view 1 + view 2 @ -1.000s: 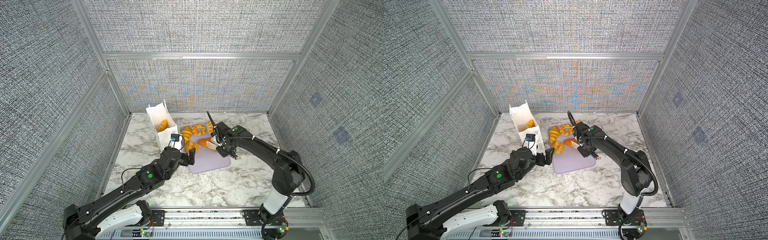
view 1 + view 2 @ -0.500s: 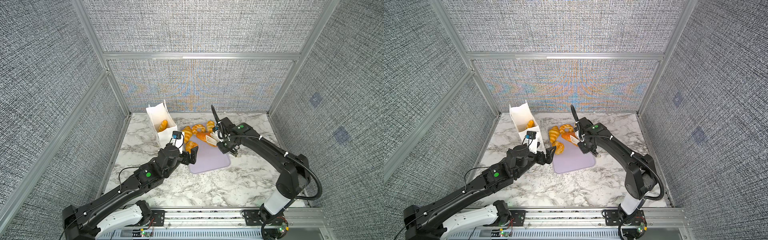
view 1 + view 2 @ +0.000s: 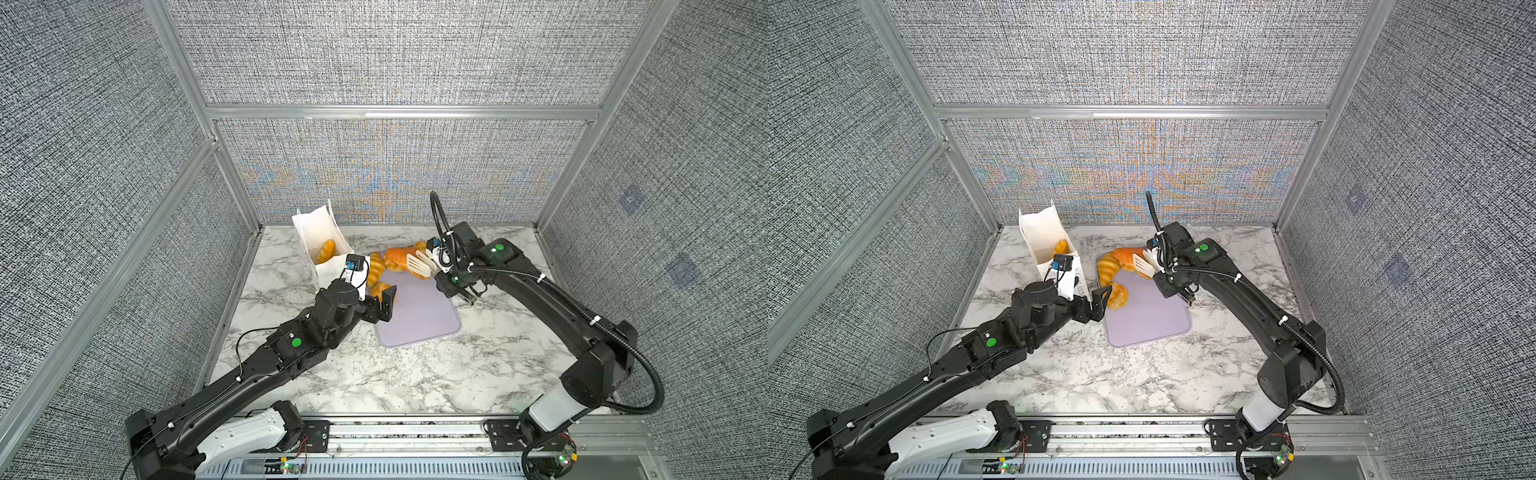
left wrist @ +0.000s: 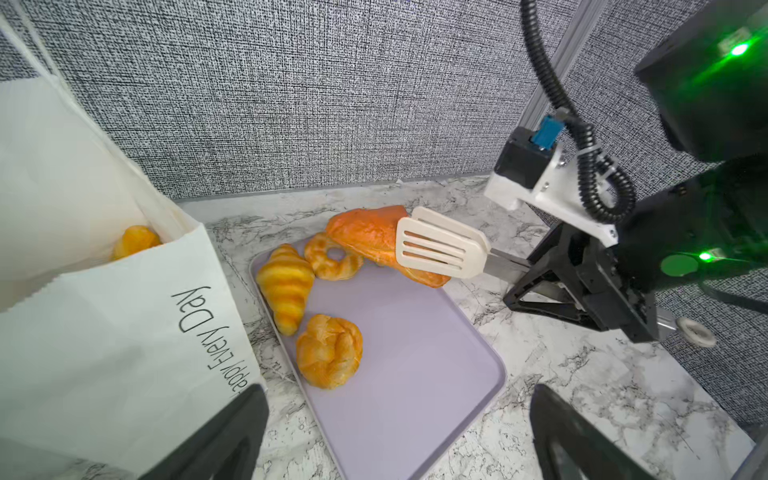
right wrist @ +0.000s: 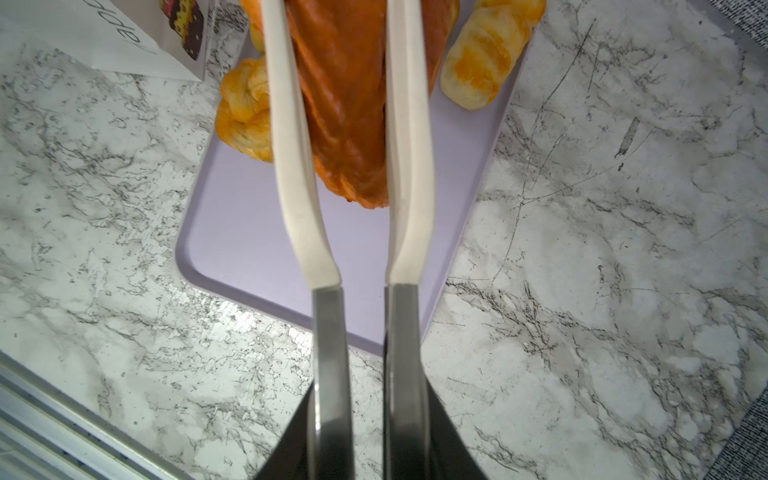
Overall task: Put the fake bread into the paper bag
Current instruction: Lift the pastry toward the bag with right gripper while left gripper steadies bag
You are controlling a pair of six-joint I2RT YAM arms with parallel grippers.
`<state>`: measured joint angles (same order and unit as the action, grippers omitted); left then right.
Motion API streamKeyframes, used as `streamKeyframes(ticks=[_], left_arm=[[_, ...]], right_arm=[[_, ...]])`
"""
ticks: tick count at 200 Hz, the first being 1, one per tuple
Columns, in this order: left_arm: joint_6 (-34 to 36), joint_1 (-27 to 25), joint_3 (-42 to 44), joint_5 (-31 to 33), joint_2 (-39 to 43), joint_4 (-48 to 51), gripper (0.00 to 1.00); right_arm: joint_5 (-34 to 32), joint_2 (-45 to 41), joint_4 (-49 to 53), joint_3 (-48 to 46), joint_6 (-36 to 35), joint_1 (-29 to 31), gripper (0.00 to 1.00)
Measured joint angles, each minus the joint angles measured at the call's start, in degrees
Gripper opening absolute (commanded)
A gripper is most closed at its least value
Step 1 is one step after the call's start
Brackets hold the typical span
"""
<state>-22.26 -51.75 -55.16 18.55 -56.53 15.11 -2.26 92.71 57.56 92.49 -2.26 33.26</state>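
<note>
Two right fingers (image 5: 442,453) clamp the tongs (image 4: 440,249), which sandwich the orange-brown bread (image 4: 365,232); left fingers (image 4: 216,440) gape wide.

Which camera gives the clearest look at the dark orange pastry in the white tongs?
Left wrist view: the orange pastry appears nearly whole, side-on, pinched in the tongs. The right wrist view crops it, showing only a strip between the blades. Both top views show it small, partly hidden by the tongs.
</note>
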Motion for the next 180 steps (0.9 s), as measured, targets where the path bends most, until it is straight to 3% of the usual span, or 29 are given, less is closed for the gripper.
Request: streamKeyframes(ticks=[92, 180], left_arm=[[1.25, 5.11, -6.54, -0.17, -1.64, 4.7, 1.0], [4.13, 10.21, -15.06, -0.09, -0.26, 13.86, 0.99]], right_arm=[[4.46, -2.36, 0.17, 3.5, 0.81, -0.15, 0.31], [16.17, -5.42, -7.65, 3.65, 3.74, 0.85, 0.32]])
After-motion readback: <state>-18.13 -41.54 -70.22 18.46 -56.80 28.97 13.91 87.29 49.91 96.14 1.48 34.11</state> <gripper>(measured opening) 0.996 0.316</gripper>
